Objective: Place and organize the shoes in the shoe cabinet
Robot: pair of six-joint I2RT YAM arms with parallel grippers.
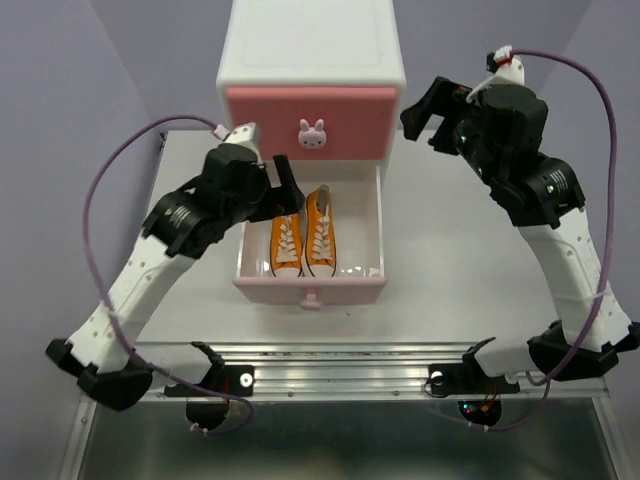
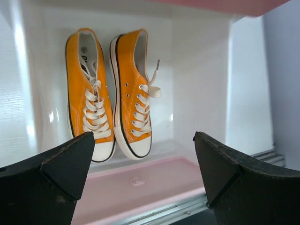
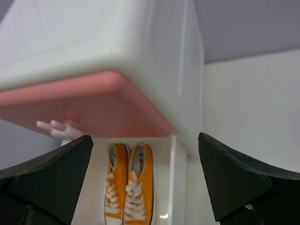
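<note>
- Location: both orange sneakers lie side by side, toes toward the arms, in the pulled-out lower drawer of the shoe cabinet. The upper drawer is closed. The black pair is not in view.
- Left fingers: spread wide, holding nothing, poised over the open drawer's left side.
- Right fingers: spread wide, empty, beside the cabinet's upper right corner.
- Risk: a left arm moving sideways could clip the drawer wall or disturb the pair.
- Risk: one lace end stands up and could snag when the drawer closes.
- Risk: a hard push on the drawer front may slide the cabinet across the surface.
- Markings: dark print on the insoles, too small to read; no other writing found.
</note>
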